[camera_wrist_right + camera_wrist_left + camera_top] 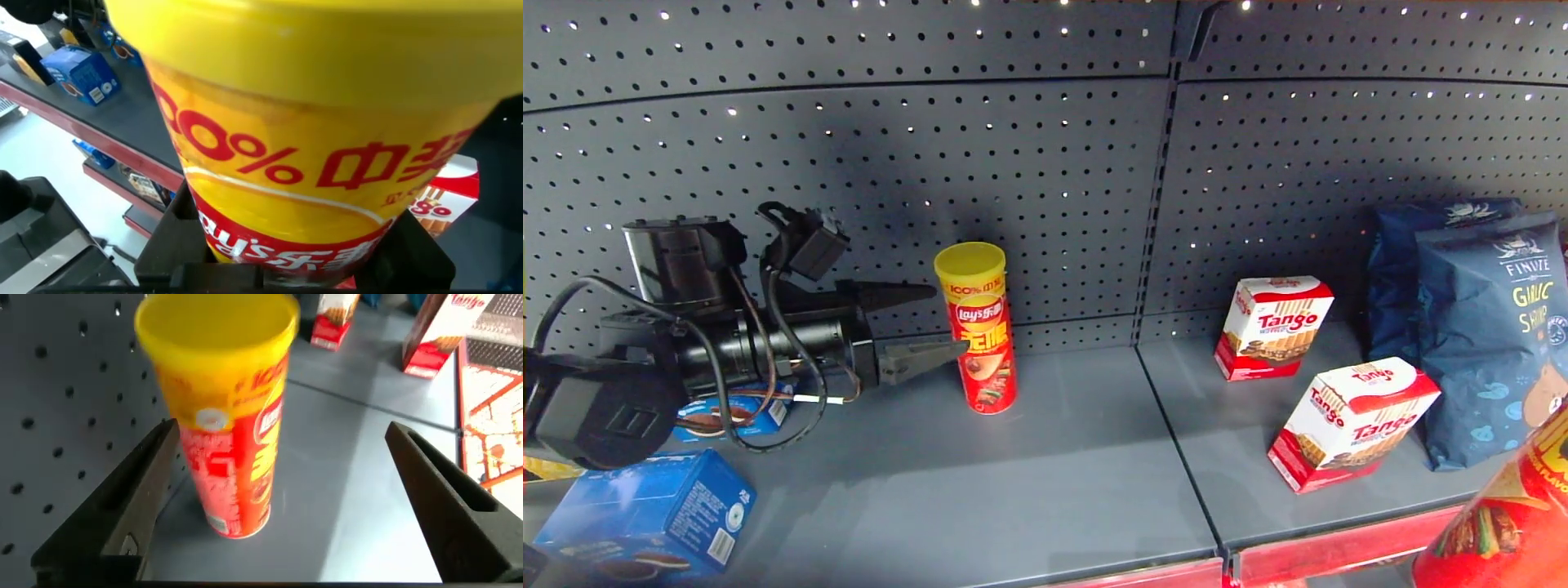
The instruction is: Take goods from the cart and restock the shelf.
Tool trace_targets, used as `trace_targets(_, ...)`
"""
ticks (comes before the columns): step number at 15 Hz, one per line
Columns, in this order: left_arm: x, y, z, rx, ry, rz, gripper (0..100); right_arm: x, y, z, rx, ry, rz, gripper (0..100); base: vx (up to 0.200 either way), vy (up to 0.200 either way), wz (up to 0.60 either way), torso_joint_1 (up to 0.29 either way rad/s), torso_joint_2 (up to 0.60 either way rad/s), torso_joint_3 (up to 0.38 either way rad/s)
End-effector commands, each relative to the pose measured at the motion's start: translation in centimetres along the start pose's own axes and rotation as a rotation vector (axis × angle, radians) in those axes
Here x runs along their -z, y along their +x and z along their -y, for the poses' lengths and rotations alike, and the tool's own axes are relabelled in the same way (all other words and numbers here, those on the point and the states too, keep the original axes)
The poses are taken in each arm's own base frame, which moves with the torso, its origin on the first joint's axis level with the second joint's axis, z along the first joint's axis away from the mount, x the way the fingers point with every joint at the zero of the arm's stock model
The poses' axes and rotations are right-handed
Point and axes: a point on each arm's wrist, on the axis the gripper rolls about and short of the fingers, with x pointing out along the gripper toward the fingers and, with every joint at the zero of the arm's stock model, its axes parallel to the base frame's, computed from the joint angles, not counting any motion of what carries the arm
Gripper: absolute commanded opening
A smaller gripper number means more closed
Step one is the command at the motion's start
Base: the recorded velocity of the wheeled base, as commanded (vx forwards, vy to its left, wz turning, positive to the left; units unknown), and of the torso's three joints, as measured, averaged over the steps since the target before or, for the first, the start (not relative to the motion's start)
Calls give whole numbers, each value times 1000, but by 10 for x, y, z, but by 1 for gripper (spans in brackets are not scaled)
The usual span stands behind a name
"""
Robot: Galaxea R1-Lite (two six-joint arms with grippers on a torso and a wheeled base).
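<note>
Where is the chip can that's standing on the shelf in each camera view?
Head view: chip can upright on the shelf by the pegboard, at the tips of the open left pincer.
Left wrist view: chip can between the open pincer fingers, nearer the pegboard-side one.
Right wrist view: not this can; the close-up one is a second can, gripped by the right pincer.
Shared landmark: red-and-white wafer boxes.

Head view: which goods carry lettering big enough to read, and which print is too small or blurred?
Chip can, upright: big lettering, readable.
Rear wafer box: big logo, readable.
Front wafer box: big logo, readable.
Front dark blue bag: pale lettering, readable.
Front blue box: fine print, too small.
Second chip can, lower right corner: print mostly cut off.
</note>
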Motion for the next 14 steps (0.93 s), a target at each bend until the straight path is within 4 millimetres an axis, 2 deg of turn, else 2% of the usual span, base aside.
trace_targets(1, 17, 4, -16, -22, 4, -16, 100, 0, 0, 0, 0, 0, -2, 0, 0, 0, 0, 0, 0, 0)
trace_targets(5, 29, 9, -30, 20, 10, 10, 100, 4, 1, 0, 0, -3, -14, 0, 0, 0, 0, 0, 0, 0)
trace_targets(10, 26, 23, -46, 27, 29, 30, 100, 4, 1, 0, 1, -3, -15, 0, 0, 0, 0, 0, 0, 0)
trace_targets(14, 23, 33, -41, 41, 31, 29, 100, 4, -1, 2, 21, -2, -11, 0, 0, 0, 0, 0, 0, 0)
